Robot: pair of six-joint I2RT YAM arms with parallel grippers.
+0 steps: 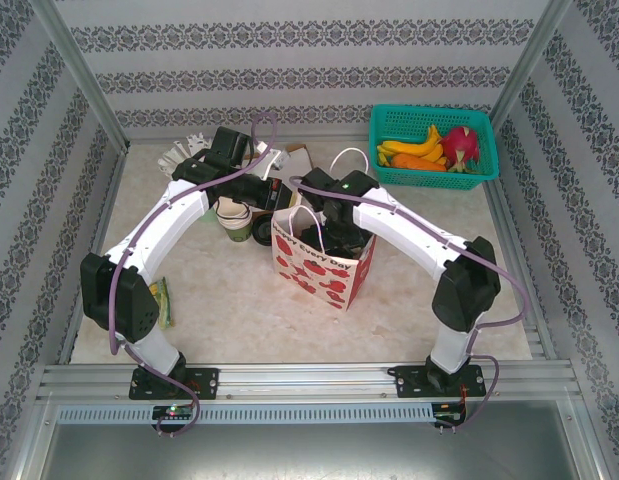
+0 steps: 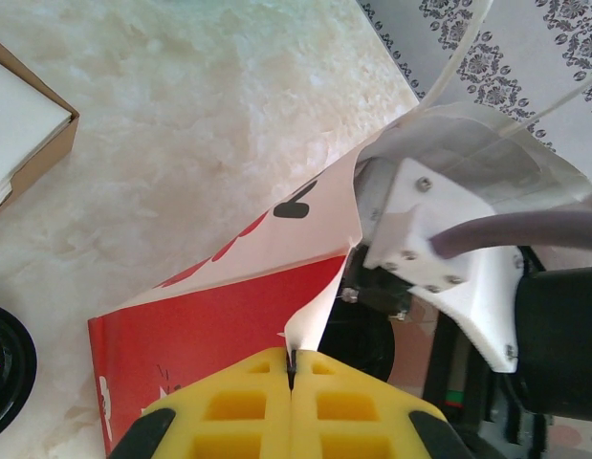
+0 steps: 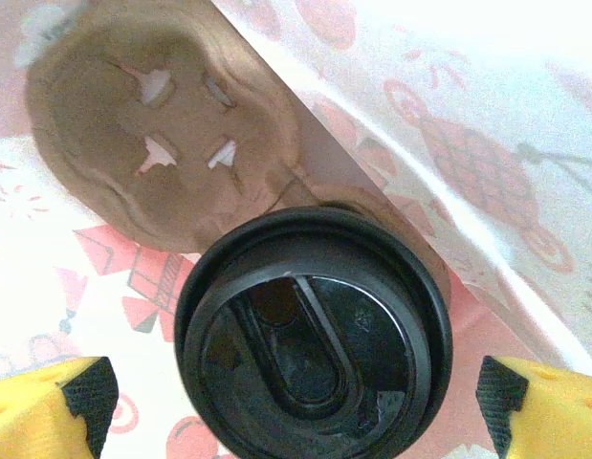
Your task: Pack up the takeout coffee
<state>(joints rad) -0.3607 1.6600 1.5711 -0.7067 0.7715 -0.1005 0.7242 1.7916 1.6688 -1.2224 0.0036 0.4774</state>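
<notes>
"Every Day" can be read in dark letters on the white, red-printed paper bag (image 1: 324, 265), which stands near the middle of the table (image 1: 239, 310); the rest of the lettering is not legible. The bag's upper edge is pinched between the closed yellow fingers (image 2: 238, 406) of the left gripper (image 2: 291, 368). The right gripper (image 3: 296, 406) is held inside the bag, spread wide, one fingertip on each side of the takeout coffee (image 3: 315, 335) and clear of it. Only the coffee's round black lid is seen, from above; the cup wall is hidden. The coffee stands in one pocket of a brown pulp cup tray (image 3: 152, 134) in the bag.
</notes>
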